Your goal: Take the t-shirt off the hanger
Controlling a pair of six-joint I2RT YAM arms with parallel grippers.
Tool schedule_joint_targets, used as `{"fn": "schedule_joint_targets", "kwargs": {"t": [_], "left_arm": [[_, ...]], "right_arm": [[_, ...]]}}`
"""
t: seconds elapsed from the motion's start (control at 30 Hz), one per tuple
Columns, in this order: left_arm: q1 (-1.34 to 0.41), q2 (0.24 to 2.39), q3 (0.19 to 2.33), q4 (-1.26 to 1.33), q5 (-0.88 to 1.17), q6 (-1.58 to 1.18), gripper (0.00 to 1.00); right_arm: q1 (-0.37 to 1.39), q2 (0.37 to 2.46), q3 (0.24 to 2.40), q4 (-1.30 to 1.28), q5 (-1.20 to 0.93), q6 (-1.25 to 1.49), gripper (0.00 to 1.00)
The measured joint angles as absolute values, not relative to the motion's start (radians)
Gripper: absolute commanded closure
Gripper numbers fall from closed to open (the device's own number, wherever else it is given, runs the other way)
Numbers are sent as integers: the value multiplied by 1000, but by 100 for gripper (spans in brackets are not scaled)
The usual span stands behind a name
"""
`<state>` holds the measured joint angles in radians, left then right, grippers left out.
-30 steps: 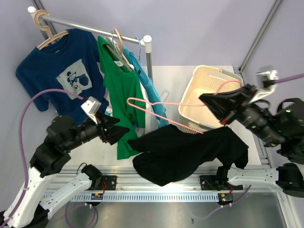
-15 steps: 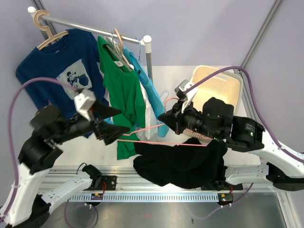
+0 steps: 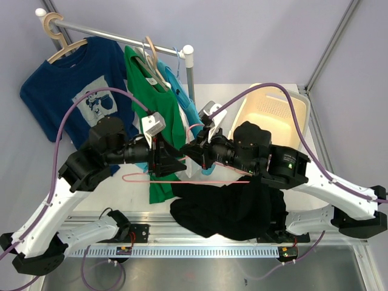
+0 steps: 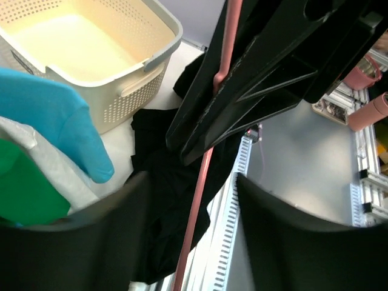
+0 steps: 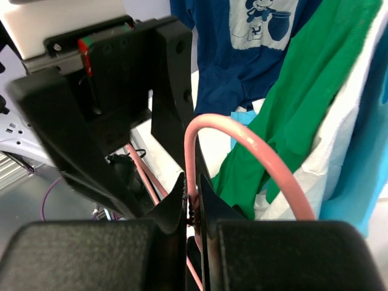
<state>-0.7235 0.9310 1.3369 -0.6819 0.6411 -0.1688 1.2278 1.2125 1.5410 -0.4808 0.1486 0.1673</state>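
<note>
Black t-shirt (image 3: pixel 224 209) lies off pink hanger (image 4: pixel 202 182), which right tool (image 5: pixel 193 203) pinches; left tool (image 4: pixel 191 236) has arrived, spread

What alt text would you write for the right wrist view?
The right gripper pinches a pink hanger, with the left gripper close opposite, black and filling the left side. A blue shirt and a green shirt hang behind.

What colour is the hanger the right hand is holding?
Pink; the hanger shows best in the right wrist view.
</note>
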Motion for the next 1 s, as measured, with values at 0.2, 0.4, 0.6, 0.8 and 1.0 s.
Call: {"fn": "schedule_joint_targets", "kwargs": {"t": [0.2,0.4,0.6,0.8,1.0], "left_arm": [[-726,931,1313,-670,658,-161,87],[-733,928,1301,-646,696,-168,100],[-730,917,1299,-638,628,-218,100],[-730,887,1299,-644,543,-257,100],[-730,812,1273,-704,411,-267,100]], "right_arm": [[1228,1219,1538,-466,138,159,100],[1226,1214,1531,-457,138,152,87],[1227,1212,1531,-458,163,160,11],[1227,1161,1531,-482,250,190,1],[1227,997,1453,-519,356,258,0]]}}
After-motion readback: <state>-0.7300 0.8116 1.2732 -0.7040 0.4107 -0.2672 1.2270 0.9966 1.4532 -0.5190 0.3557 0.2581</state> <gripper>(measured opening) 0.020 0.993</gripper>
